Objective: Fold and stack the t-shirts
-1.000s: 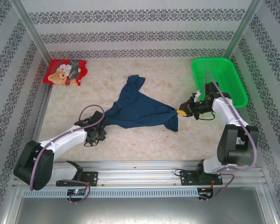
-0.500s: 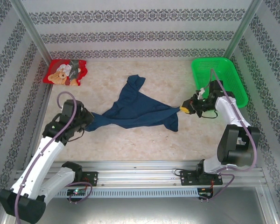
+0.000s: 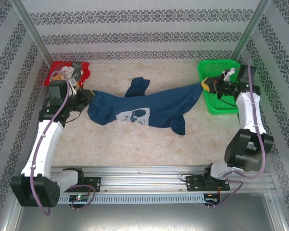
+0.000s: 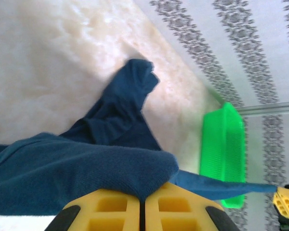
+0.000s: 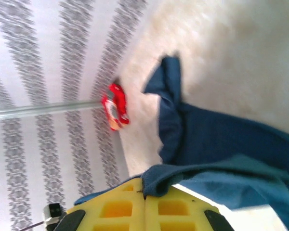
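Top external view is showing the navy t-shirt (image 3: 144, 109) hanging stretched left to right across the middle of the worktop (image 3: 135, 149), white cartoon print facing up near its centre, one sleeve trailing toward the back wall and another fold drooping at the near right. Left jaws are pinching the shirt's left edge; in the left wrist view the yellow pads (image 4: 113, 209) are meeting with almost no gap, navy cloth bunching over them. Right jaws are clamping fully closed on the opposite edge, cloth curling over their pads (image 5: 118, 209) in the right wrist view. Judgement: the two arms are pulling apart to draw the cloth taut and spread it open in the air before any fold. Whether the sagging middle is touching the worktop, cannot tell. Red t-shirt (image 3: 67, 73) is lying folded in the far-left corner, just behind the left arm (image 3: 43, 139), ungripped. Green basket (image 3: 231, 103) is sitting at the far right, with the right jaws reaching over its left rim, probably because the spread needs the whole width. Folding the navy shirt is not yet starting; stacking is waiting on it.
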`<state>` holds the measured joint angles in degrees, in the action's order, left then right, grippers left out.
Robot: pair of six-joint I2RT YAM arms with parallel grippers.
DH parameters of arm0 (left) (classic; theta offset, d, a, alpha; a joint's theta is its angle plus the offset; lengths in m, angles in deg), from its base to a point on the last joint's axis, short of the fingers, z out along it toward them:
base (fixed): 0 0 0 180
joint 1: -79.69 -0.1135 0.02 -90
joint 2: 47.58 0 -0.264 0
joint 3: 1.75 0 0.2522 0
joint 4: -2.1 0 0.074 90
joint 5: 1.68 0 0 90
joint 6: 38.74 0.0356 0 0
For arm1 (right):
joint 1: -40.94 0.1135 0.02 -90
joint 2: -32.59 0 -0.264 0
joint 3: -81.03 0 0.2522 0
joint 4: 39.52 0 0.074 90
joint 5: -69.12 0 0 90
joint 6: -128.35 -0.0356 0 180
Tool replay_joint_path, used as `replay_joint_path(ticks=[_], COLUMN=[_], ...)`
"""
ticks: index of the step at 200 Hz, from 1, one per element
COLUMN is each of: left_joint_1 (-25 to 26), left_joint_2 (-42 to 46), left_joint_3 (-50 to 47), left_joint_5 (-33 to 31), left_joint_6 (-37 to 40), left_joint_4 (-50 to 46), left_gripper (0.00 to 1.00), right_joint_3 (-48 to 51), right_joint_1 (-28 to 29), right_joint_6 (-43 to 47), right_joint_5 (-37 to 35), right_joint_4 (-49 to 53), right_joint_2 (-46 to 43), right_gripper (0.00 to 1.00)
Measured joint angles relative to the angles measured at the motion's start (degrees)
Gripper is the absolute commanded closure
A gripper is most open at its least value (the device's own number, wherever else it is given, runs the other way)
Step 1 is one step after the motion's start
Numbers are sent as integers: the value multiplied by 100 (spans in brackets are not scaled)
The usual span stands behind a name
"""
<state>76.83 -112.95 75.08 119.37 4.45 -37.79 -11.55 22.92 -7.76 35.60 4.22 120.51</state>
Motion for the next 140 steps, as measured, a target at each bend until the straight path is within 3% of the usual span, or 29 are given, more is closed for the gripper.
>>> replay_joint_path(ticks=[54,112,129,140], left_joint_1=[-442,-592,-702,-776], left_joint_2=[-1239,-2942,-2876,-2645], left_joint_3=[1687,4498,4470,4094], left_joint_5=[798,1451,1576,1617], left_joint_6=[-291,-428,-428,-442], left_joint_4=[1360,2341,2483,2592], left_gripper=[90,90,90,90], right_joint_3=[-2463,-7125,-7420,-7069], right_joint_1=[0,13,76,144], right_joint_6=[-1561,-2227,-1895,-1491], right_joint_5=[258,496,597,599], right_joint_4=[-1342,-1161,-577,-181], right_joint_2=[999,2907,2879,2625], right_gripper=[100,100,100,100])
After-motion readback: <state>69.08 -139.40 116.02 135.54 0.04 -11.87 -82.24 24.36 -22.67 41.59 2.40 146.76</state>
